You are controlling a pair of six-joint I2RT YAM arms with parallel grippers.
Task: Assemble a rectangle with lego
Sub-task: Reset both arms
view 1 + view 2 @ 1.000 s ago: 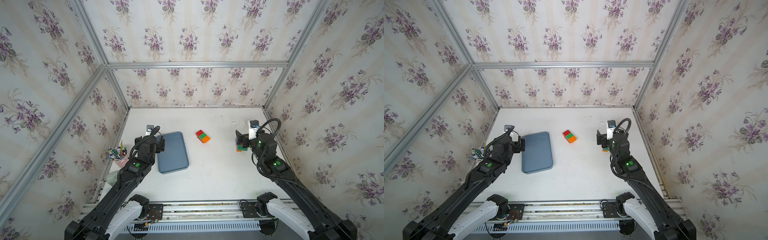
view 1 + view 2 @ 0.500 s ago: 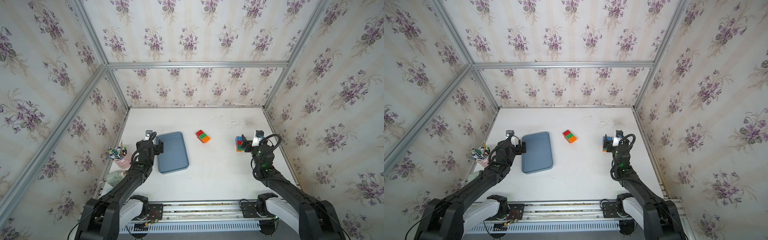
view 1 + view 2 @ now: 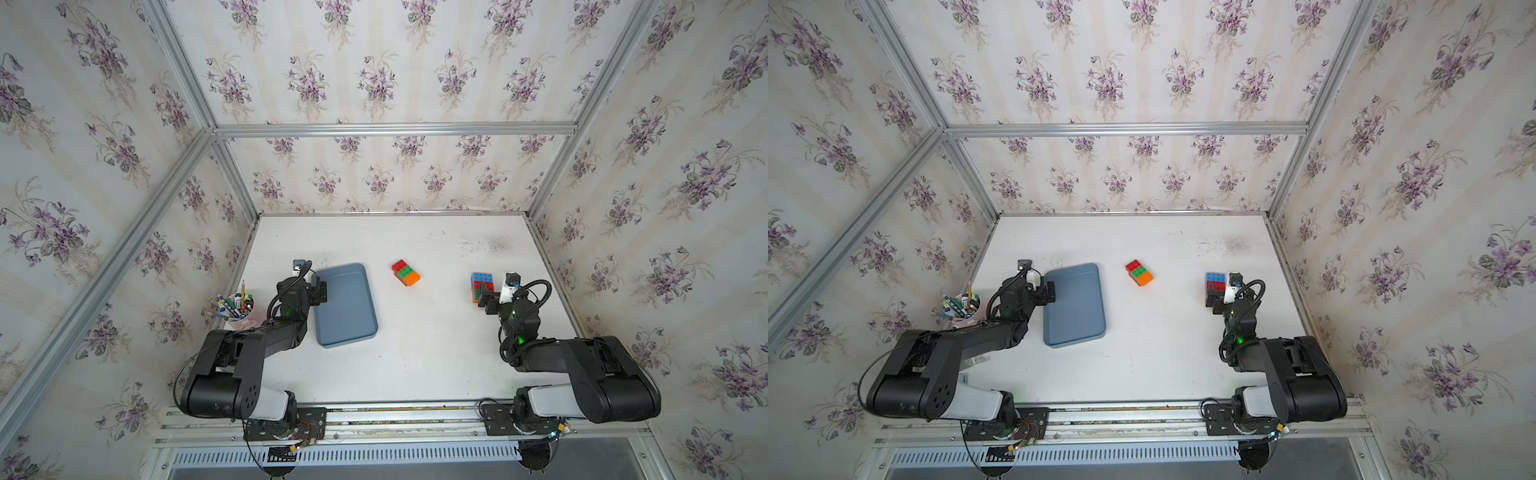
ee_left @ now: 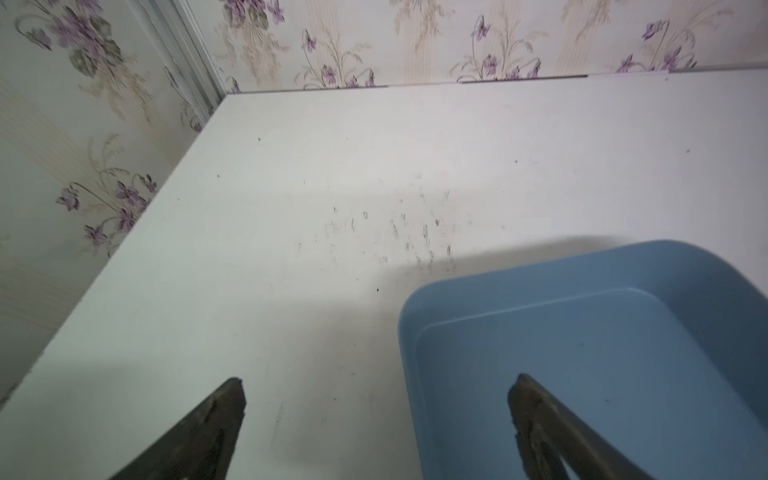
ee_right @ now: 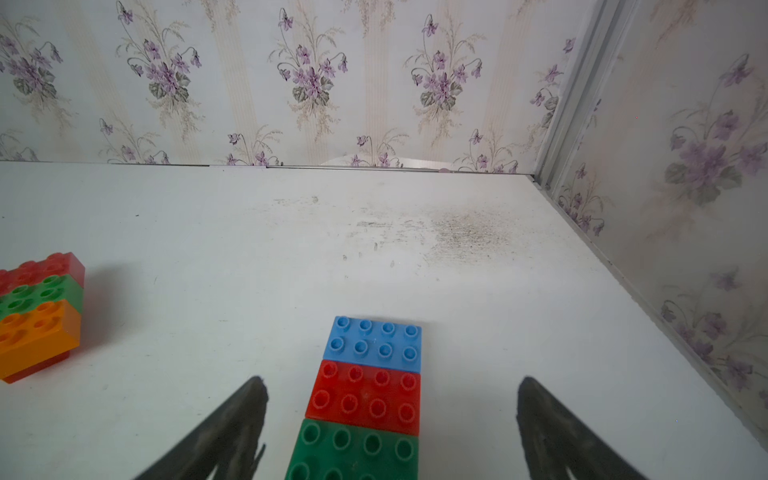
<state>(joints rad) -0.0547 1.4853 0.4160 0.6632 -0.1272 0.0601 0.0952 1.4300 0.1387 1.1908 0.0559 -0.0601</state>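
The lego stands as two joined blocks on the white table. A red, green and orange block (image 3: pixel 405 273) (image 3: pixel 1138 273) (image 5: pixel 39 307) lies mid-table. A light blue, red and green block (image 3: pixel 482 284) (image 3: pixel 1215 282) (image 5: pixel 365 390) lies at the right. My right gripper (image 3: pixel 487 301) (image 3: pixel 1214 303) (image 5: pixel 391 380) is open, its fingers wide on either side of this block's near end, not touching it. My left gripper (image 3: pixel 320 291) (image 3: pixel 1050 293) (image 4: pixel 380 378) is open and holds nothing, with one finger over the tray's edge and one over bare table.
A blue-grey tray (image 3: pixel 345 305) (image 3: pixel 1073 305) (image 4: pixel 582 332) with nothing in it lies left of centre. A pink cup of pens (image 3: pixel 239 309) (image 3: pixel 961 305) stands by the left wall. Flowered walls close in the table on three sides. Both arms are folded low near the front rail.
Both arms have drawn back toward the front rail and folded down. The right gripper has slid back from over the blue, red and green block to its near end. Neither block has moved.
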